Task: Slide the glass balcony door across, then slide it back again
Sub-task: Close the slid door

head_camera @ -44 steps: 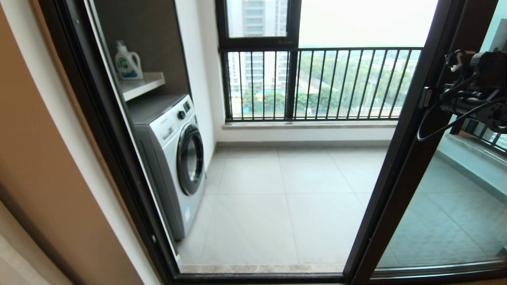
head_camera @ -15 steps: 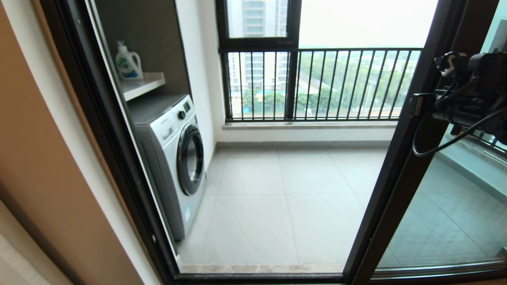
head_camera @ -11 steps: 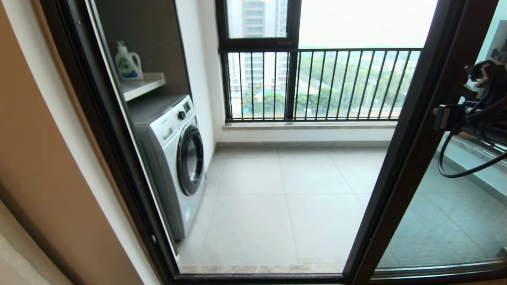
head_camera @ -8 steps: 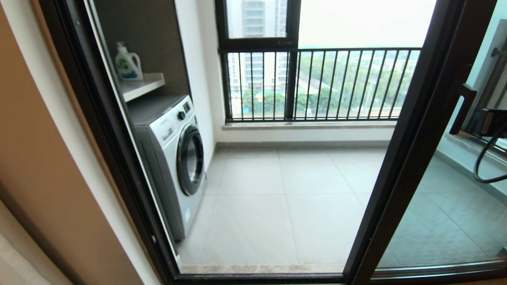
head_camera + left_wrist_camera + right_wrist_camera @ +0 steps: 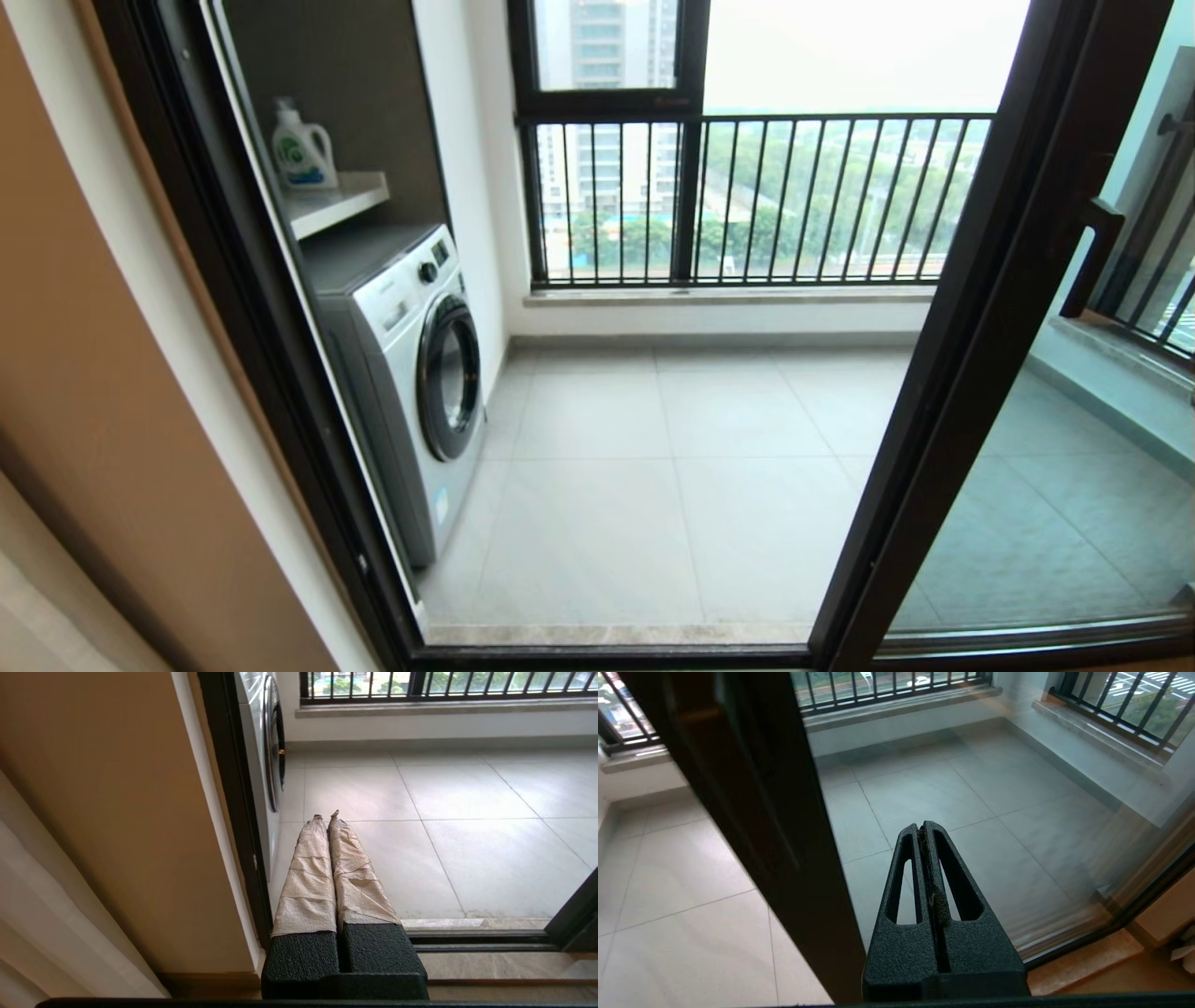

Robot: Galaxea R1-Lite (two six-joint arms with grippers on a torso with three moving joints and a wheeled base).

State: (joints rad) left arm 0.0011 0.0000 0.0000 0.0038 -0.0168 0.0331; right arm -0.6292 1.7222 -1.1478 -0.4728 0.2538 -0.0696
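The glass balcony door (image 5: 1055, 523) stands at the right of the opening, its dark stile (image 5: 971, 345) slanting up through the head view. A small lever handle (image 5: 1090, 254) sits on that stile. Neither gripper shows in the head view. In the right wrist view my right gripper (image 5: 923, 828) is shut and empty, low in front of the greenish glass (image 5: 1017, 788) and just beside the stile (image 5: 752, 812). In the left wrist view my left gripper (image 5: 326, 814), with taped fingers, is shut and empty, parked low by the left door jamb (image 5: 233, 812).
A white washing machine (image 5: 411, 373) stands on the balcony's left side under a shelf (image 5: 341, 201) with a detergent bottle (image 5: 301, 149). A window with black railing bars (image 5: 747, 196) closes the far side. The floor track (image 5: 616, 635) runs along the threshold. A tan wall (image 5: 93, 373) is on the left.
My right arm has drawn back from the door's stile and handle, moving right and down out of the head view. The door has stayed in place.
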